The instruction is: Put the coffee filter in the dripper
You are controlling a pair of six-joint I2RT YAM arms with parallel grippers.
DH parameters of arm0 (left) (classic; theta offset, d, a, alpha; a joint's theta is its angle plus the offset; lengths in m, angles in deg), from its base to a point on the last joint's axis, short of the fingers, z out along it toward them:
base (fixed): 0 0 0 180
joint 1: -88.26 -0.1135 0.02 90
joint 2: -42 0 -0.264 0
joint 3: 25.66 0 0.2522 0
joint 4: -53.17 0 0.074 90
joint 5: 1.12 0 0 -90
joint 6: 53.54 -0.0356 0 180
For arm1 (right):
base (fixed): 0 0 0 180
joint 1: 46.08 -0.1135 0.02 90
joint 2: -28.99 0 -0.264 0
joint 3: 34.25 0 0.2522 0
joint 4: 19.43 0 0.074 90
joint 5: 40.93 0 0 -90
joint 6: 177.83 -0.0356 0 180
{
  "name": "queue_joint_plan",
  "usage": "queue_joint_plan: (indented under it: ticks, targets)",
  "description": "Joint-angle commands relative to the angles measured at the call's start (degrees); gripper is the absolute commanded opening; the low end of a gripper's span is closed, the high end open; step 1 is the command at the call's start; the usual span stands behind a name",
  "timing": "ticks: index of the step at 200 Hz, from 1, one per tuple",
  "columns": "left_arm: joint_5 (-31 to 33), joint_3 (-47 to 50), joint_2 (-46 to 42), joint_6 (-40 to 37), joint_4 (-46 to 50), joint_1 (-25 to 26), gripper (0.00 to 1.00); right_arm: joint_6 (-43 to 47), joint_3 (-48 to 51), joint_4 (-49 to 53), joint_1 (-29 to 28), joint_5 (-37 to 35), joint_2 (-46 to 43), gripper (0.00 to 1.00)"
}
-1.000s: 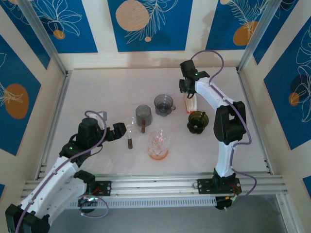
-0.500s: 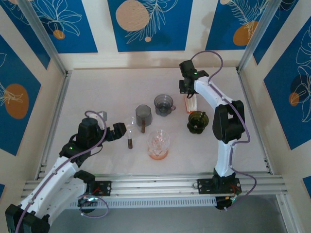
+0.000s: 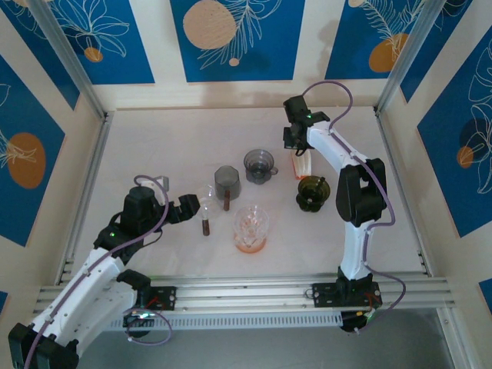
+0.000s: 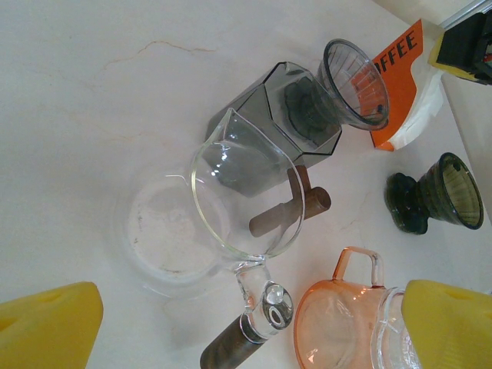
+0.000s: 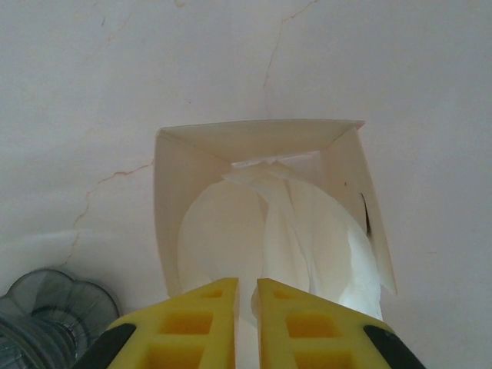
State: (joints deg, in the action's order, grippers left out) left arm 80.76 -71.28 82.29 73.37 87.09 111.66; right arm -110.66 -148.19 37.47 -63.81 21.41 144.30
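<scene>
Right gripper (image 5: 247, 307), jaws nearly shut, was closing on the light, limp, tearable coffee filter (image 5: 315, 238) at its 6 o'clock edge; left gripper (image 4: 250, 323) gaped wide.

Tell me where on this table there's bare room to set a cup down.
The far-left table, from the left rail to the glass server, is bare; so is the strip behind the grey dripper. Crowded: the middle, where glass server, orange pitcher and green dripper cluster, and the filter box, where the right gripper is closing on a coffee filter.
</scene>
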Motion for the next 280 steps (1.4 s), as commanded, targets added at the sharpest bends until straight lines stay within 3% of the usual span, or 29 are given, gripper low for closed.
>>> queue_joint_plan:
  ticks: [1, 22, 39, 151, 214, 280]
  targets:
    - [-0.7, 0.4, 0.2, -1.1, -1.0, 0.4, 1.00, -0.8, -1.5, 1.4, 0.5, -0.7, 1.1, 0.13]
    - [-0.6, 0.5, 0.1, -1.1, -0.9, 0.4, 1.00, -1.0, -1.6, 1.5, 0.5, -1.2, 1.0, 0.10]
    - [-0.7, 0.5, 0.0, -1.1, -1.0, 0.4, 1.00, -0.9, -1.6, 1.3, 0.5, -1.7, 0.6, 0.00]
    - [-1.3, 0.0, -0.5, -0.5, -0.5, 0.4, 1.00, -1.6, 5.7, -1.3, -0.4, -2.7, -11.2, 0.00]
    - [-2.2, -0.8, -1.1, 1.3, -0.2, 0.5, 1.00, -2.4, 9.9, -1.0, -1.9, -3.0, -23.9, 0.00]
    - [-4.6, -1.1, -1.6, 3.8, 0.7, 0.5, 1.00, -4.6, 20.5, 1.0, -10.3, -0.8, -43.0, 0.00]
